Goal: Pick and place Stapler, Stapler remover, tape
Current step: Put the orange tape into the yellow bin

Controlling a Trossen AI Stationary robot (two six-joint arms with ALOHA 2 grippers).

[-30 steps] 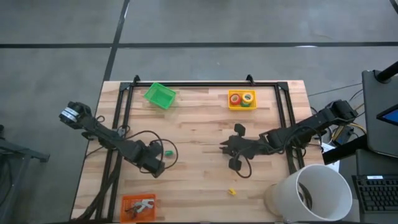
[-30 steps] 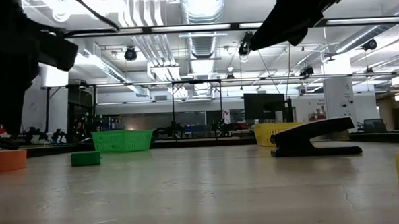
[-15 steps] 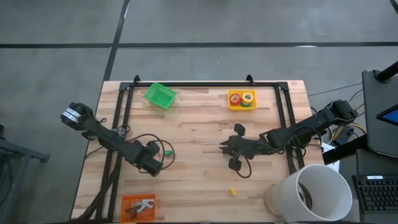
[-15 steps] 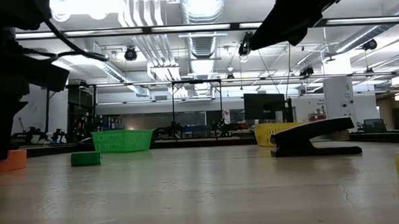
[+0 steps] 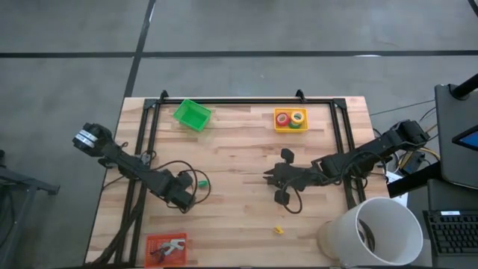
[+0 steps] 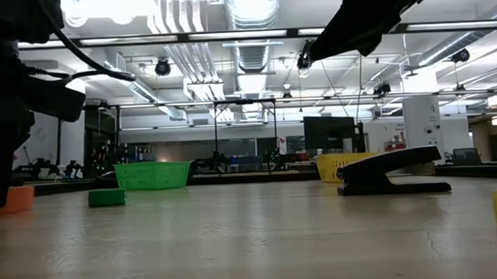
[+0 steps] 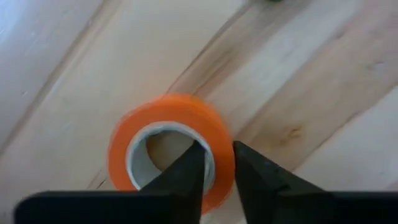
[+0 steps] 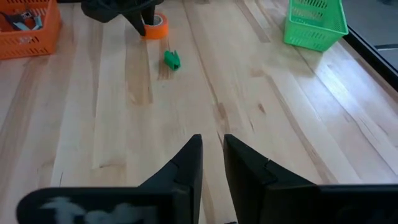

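Orange tape (image 7: 168, 118) sits right at my left pincer (image 7: 217, 146). It lies flat on the wood table (image 5: 239, 217), hole facing up. I pinch its wall, one finger (image 7: 186, 171) in the hole and one outside. Just past it lies a small green thing (image 5: 202, 182). Farther, my right pincer (image 8: 212, 146) hangs over the middle of the table, fingers close with a thin gap, holding nothing. Near it the black stapler (image 6: 393, 171) rests on its base, its long side running across the table. A green basket (image 5: 192, 114) stands at the far edge.

Lab hall — exposed ceiling ducts (image 6: 251, 9), workbenches.
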